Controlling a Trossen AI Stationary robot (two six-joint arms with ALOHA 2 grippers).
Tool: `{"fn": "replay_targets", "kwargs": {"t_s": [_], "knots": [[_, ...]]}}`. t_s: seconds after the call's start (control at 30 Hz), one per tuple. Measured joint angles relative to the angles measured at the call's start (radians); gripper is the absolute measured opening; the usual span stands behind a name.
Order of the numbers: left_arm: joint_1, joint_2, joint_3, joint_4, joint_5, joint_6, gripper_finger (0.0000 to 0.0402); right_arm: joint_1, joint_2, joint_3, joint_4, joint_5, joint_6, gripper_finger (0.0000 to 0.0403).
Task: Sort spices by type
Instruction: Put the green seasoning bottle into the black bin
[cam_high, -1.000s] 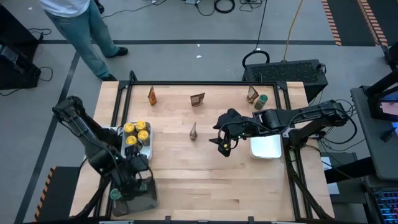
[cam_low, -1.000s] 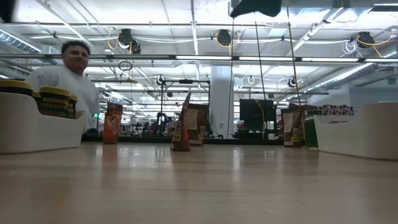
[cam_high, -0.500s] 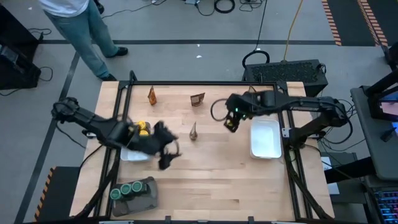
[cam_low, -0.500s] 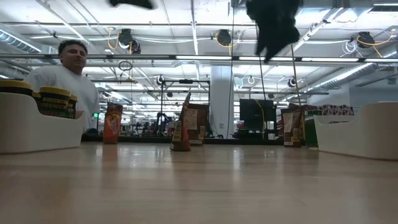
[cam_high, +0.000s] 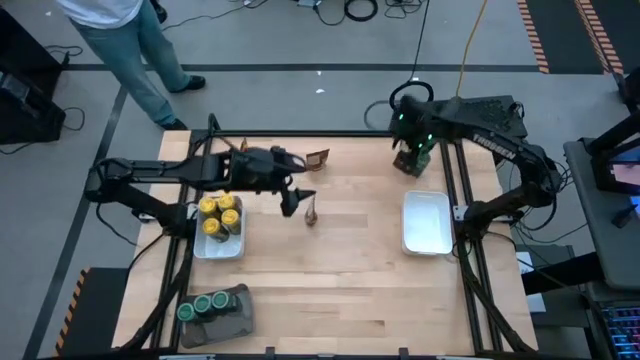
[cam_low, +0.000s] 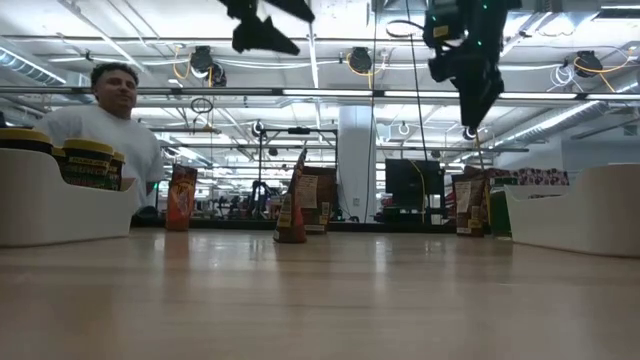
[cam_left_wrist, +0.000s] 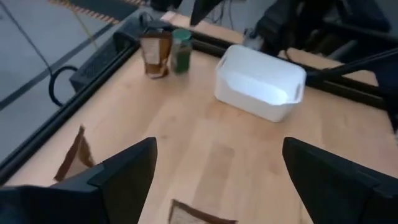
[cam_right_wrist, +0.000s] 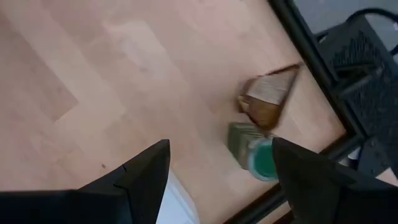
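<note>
High view: both arms have swung to new spots in the last second. The left gripper (cam_high: 291, 199), jaws spread and empty, now hangs just beside the center brown packet (cam_high: 312, 211), well away from the dark grey tray (cam_high: 238, 318) with its green-lid jars (cam_high: 204, 305). The right gripper (cam_high: 412, 158), also spread and empty, has come from the open table left of the empty white tray (cam_high: 427, 222) and sits over the far-corner packet and green-lid jar beyond that tray, hiding them. Likely both are lining up picks.

Yellow-lid jars (cam_high: 218, 214) are already in the left white tray (cam_high: 226, 247). Two more packets (cam_high: 318, 158) (cam_high: 244, 153) wait along the far edge, past the center packet.

Low view: both grippers are high above the wood; the center packet (cam_low: 291, 213) stands upright. A person (cam_low: 105, 118) is behind the table, well clear.

Left wrist view: the fingers (cam_left_wrist: 127, 167) are wide apart with nothing between; the corner packet (cam_left_wrist: 155, 54) touches the green-lid jar (cam_left_wrist: 181, 52).

Right wrist view: the fingers (cam_right_wrist: 152, 167) are apart, with that jar (cam_right_wrist: 257, 152) and packet (cam_right_wrist: 267, 97) below. They crowd each other, so the grasp is tight.
</note>
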Motion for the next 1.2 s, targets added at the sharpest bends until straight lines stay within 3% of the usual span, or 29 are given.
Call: {"fn": "replay_targets", "kwargs": {"t_s": [0.2, 0.43, 0.57, 0.67, 0.77, 1.2], "knots": [[0.091, 0.013, 0.0, 0.046, 0.053, -0.027, 0.035, -0.168, 0.0, 0.0, 0.029, -0.011, -0.077, 0.0265], [0.144, 0.012, 0.0, 0.081, 0.113, -0.009, 0.035, -0.24, 0.034, 0.0, 0.0, -0.013, -0.099, 0.0279], [0.177, 0.012, 0.0, 0.08, 0.182, 0.041, 0.035, -0.251, 0.075, -0.044, -0.004, -0.011, -0.122, 0.0307], [0.193, 0.012, 0.0, 0.076, 0.235, 0.061, 0.035, -0.252, 0.108, -0.1, -0.001, 0.053, -0.125, 0.0329], [0.204, 0.012, 0.0, 0.075, 0.273, 0.082, 0.035, -0.253, 0.114, -0.148, 0.021, 0.025, -0.125, 0.0345], [0.22, 0.012, -0.014, 0.054, 0.362, 0.108, 0.035, -0.248, 0.113, -0.334, 0.222, 0.01, -0.124, 0.0352]]}}
